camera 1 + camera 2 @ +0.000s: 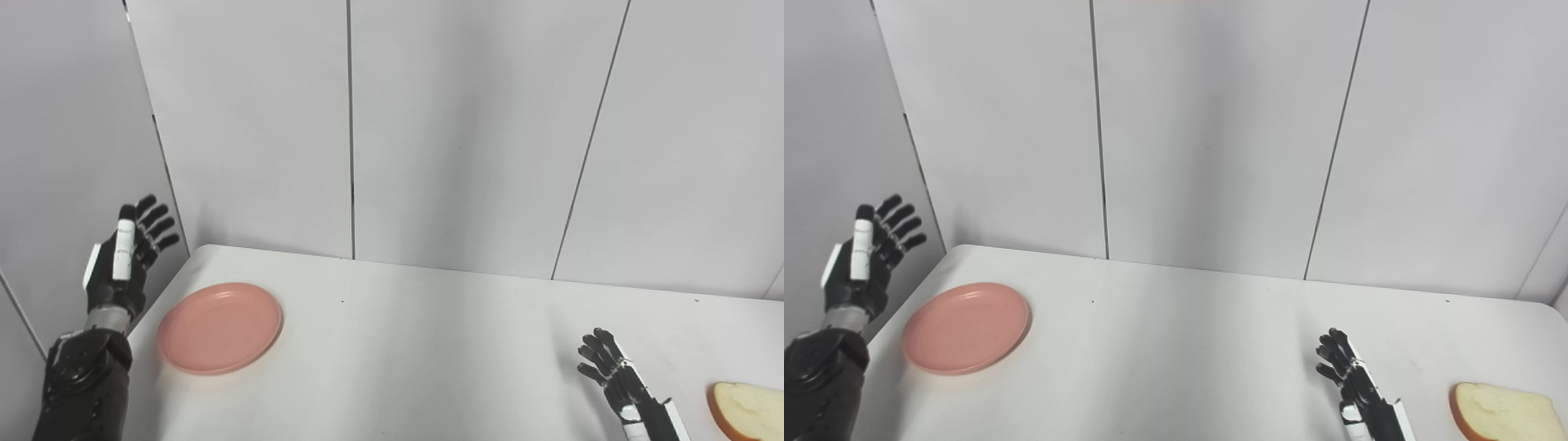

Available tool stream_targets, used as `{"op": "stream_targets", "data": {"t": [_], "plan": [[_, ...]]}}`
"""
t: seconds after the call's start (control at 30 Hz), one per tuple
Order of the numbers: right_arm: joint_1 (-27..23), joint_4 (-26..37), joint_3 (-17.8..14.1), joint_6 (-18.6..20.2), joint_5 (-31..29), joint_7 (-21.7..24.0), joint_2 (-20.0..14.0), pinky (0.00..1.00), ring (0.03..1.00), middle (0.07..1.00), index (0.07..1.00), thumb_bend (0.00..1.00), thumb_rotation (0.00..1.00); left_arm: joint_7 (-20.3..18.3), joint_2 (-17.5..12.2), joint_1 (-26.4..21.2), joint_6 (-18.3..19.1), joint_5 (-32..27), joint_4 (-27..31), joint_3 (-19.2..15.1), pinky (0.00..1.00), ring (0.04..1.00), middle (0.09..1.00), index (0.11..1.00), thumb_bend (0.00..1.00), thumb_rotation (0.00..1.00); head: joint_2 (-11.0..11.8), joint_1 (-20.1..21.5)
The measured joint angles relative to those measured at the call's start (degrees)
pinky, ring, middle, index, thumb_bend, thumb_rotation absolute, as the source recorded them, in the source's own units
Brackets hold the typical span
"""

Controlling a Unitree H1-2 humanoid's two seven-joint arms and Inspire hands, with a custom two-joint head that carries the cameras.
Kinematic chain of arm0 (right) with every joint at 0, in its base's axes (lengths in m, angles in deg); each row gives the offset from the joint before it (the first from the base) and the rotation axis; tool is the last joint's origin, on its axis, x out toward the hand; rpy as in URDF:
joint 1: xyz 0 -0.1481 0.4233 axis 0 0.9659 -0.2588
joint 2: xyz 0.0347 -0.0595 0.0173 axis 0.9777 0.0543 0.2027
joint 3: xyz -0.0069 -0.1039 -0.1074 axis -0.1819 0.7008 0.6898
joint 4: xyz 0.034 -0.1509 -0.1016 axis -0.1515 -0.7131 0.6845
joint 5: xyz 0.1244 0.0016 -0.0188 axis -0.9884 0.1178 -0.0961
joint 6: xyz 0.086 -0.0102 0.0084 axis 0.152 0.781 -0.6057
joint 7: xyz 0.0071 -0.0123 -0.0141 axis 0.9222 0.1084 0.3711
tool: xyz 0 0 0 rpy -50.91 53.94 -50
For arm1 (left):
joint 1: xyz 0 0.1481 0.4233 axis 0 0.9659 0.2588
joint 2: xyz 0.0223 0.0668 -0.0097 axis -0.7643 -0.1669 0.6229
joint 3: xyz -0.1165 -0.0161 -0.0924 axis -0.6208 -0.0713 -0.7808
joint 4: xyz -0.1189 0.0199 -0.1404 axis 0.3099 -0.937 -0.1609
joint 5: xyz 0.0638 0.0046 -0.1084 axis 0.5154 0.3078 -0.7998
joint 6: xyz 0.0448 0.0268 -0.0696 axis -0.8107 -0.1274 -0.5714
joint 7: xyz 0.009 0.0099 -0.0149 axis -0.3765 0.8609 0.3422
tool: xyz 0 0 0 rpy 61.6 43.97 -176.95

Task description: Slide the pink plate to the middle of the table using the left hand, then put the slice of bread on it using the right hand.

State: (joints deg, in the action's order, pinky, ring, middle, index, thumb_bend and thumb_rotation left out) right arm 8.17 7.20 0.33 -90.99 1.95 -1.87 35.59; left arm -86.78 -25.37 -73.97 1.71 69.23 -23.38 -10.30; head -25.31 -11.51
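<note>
The pink plate (219, 327) lies flat near the table's left edge, with nothing on it. My left hand (125, 257) is raised beyond that edge, to the left of the plate and above it, open with fingers spread and not touching the plate. The slice of bread (746, 410) lies at the table's front right, partly cut off by the frame. Left of the bread, my right hand (615, 373) stands over the table, open and holding nothing, a short gap away from the slice.
The white table (429, 343) runs from the left edge to the right side of the picture. Grey wall panels (465, 135) stand close behind it and along the left side, near my raised left hand.
</note>
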Motion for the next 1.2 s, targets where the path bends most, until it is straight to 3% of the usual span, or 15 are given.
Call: {"op": "stream_targets", "data": {"t": [0.33, 0.6, 0.67, 0.83, 1.2], "plan": [[0.14, 0.25, -0.01, 0.0, -0.38, 0.03, -0.07, 0.85, 0.88, 0.899, 0.921, 0.87, 1.0, 2.41, -1.41, -0.82, -3.53, 2.46, -11.41, 0.36, 0.69, 0.804, 0.833, 0.846, 0.89, 0.87, -0.26, -0.18], [0.32, 0.55, 0.0, 0.01, -0.49, 0.04, -0.11, 0.84, 0.873, 0.89, 0.914, 0.87, 1.0, 3.58, -1.32, -1.55, -5.17, 2.43, -17.07, 0.4, 0.72, 0.791, 0.827, 0.841, 0.87, 0.83, -1.49, 0.44], [0.51, 0.73, 0.0, 0.02, -0.49, 0.04, -0.18, 0.84, 0.874, 0.89, 0.915, 0.87, 1.0, 3.61, -1.02, -1.45, -5.23, 2.4, -17.59, 0.42, 0.7, 0.785, 0.822, 0.837, 0.92, 0.82, -1.49, 0.44], [0.68, 0.84, 0.06, 0.02, -0.47, 0.05, -0.27, 0.84, 0.873, 0.887, 0.92, 0.87, 1.0, 3.89, 0.44, -1.12, -6.99, 2.44, -17.39, 1.02, 0.71, 0.78, 0.829, 0.837, 0.92, 0.81, -1.76, 0.62], [1.58, 1.94, 0.42, 0.08, -0.35, 0.04, -0.18, 0.84, 0.873, 0.884, 0.915, 0.88, 1.0, 3.82, 3.44, -0.52, -7.74, 3.8, -14.54, 4.02, 0.72, 0.779, 0.81, 0.829, 0.9, 0.83, -2.64, 1.14]]}}
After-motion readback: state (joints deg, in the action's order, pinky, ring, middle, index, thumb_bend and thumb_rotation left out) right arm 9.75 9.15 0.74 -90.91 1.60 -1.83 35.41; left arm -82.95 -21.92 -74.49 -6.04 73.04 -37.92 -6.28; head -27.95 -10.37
